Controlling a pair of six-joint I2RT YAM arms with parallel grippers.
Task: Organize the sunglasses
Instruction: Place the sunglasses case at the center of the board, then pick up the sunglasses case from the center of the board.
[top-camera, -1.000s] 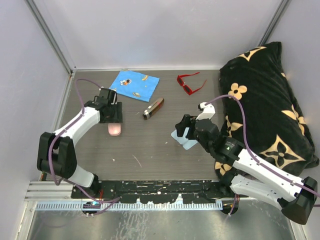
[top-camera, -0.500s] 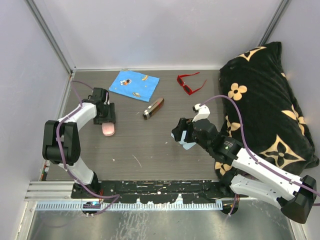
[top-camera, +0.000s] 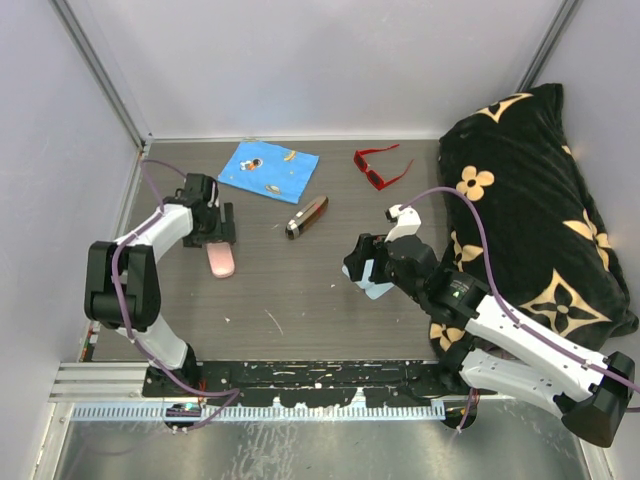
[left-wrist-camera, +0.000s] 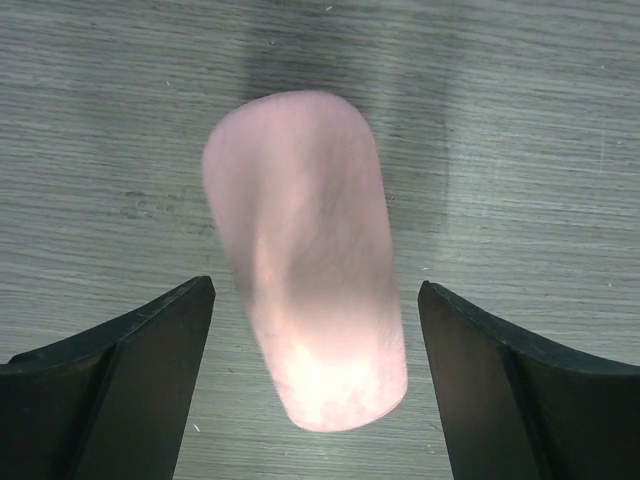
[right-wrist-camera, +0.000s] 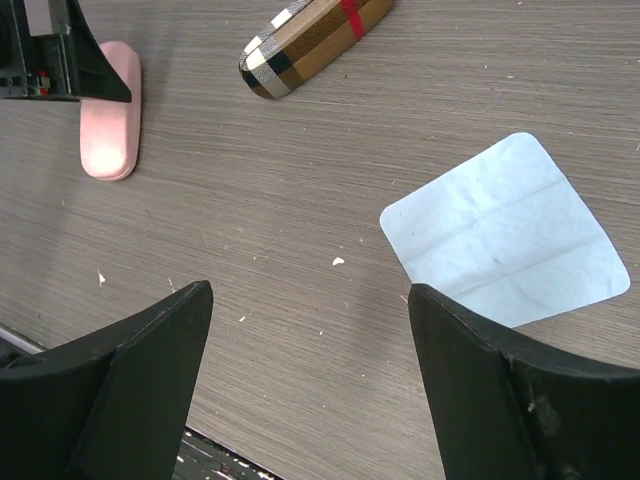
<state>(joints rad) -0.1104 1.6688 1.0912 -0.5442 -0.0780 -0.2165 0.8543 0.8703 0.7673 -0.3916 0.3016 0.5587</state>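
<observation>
The bright red angular plastic sunglasses (top-camera: 379, 167) lie at the far edge of the surface (top-camera: 300, 300), beyond the right gripper (top-camera: 360, 270), the nearer 1, front bar slanting; its jaws gape wide, empty; the left gripper (top-camera: 220, 240), also spread wide, straddles the pink oval case (top-camera: 221, 262) untouched.

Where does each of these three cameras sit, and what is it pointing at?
Top external: fixed above and behind, looking down at the table; both whole arms show.
Left wrist: on the left arm, looking straight down at the pink case; left jaws flank it, open.
Right wrist: on the right arm, looking down at a pale blue sheet and plaid case; right jaws show, open.
Shared: the pink case appears in all three.
</observation>
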